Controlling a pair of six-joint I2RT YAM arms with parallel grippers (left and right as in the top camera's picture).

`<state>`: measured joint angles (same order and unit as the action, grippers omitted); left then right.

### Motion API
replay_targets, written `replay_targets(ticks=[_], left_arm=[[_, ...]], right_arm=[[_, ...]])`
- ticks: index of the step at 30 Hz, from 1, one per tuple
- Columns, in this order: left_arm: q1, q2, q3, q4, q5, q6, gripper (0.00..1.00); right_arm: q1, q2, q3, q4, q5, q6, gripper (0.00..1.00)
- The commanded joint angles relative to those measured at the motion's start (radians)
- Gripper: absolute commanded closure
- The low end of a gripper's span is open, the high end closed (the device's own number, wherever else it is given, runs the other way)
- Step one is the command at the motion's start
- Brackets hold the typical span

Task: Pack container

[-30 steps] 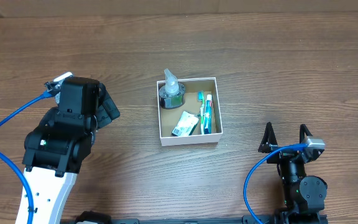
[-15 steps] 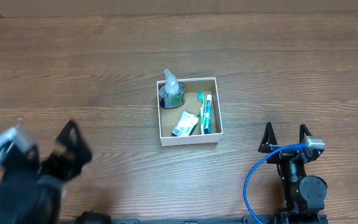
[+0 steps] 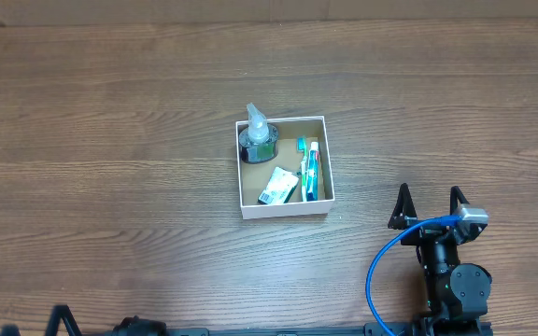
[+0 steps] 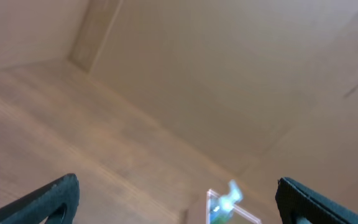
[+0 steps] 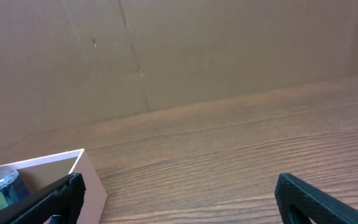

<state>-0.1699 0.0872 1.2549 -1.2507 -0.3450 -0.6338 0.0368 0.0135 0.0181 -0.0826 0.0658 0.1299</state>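
Container (image 3: 285,210), shallow white-walled square, brown inside, holding toiletries.

The white-walled square container (image 3: 285,210) sits upright mid-table, holding toiletries.

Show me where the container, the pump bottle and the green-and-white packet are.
container (image 3: 284,209), overhead view, on its white wall nearest the robot.
pump bottle (image 3: 258,140), overhead view, on its dark body below the clear top.
green-and-white packet (image 3: 277,186), overhead view, on the middle of its face.
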Motion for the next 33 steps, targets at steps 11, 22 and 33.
replay_targets(ticks=[11, 22, 33], left_arm=[[0.072, -0.083, -0.016, -0.175, -0.031, 0.002, 0.0], [0.072, -0.083, -0.168, 0.1, -0.034, 0.004, 0.0], [0.072, -0.083, -0.679, 0.811, 0.19, 0.036, 0.0]], right_arm=[[-0.006, -0.011, -0.01, 0.005, -0.004, -0.007, 0.0], [-0.006, -0.011, -0.01, 0.005, -0.004, -0.007, 0.0], [-0.006, -0.011, -0.01, 0.005, -0.005, -0.007, 0.0]])
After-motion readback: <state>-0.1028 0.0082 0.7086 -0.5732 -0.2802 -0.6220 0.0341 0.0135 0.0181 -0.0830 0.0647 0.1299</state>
